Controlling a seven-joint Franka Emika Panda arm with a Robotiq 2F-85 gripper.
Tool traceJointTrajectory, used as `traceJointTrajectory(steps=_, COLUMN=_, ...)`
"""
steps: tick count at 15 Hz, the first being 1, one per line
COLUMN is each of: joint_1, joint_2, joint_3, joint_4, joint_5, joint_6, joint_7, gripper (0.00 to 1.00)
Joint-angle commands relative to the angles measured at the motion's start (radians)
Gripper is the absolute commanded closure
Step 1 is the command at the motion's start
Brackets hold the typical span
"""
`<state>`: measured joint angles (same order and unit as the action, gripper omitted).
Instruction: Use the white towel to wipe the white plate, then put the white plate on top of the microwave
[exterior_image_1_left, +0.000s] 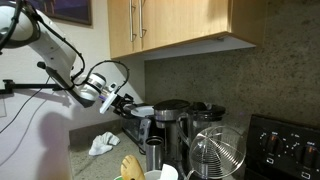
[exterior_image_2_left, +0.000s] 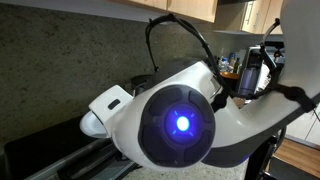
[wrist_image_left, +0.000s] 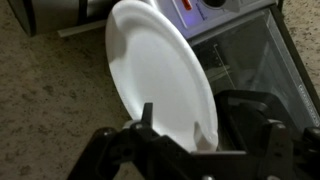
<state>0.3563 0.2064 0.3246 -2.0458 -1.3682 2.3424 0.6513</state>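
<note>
My gripper is opening to let go of the rim of the white plate, which is tilted on edge above the black microwave. In an exterior view the gripper is at the plate just over the microwave. The white towel lies crumpled on the counter left of the microwave. In the other exterior view the arm fills the frame and hides most of the plate; only a strip of the microwave shows.
A steel pot, a glass blender jar, a steel cup and a wooden spoon stand near the microwave. A black stove is at the right. Wooden cabinets hang overhead. The counter is speckled stone.
</note>
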Motion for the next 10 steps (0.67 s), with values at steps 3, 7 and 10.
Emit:
traceJointTrajectory(steps=3, joint_1=-0.022, joint_2=-0.064, joint_3=0.007, joint_4=-0.046, joint_5=0.268, joint_6=0.085, joint_7=-0.096, gripper=0.0)
traceJointTrajectory(steps=7, joint_1=-0.014, joint_2=-0.092, joint_3=-0.008, joint_4=-0.064, joint_5=0.407, joint_6=0.077, joint_7=-0.122, gripper=0.0)
traceJointTrajectory(steps=10, joint_1=-0.016, joint_2=-0.116, joint_3=-0.019, joint_4=-0.075, joint_5=0.471, joint_6=0.075, joint_7=-0.117, gripper=0.0)
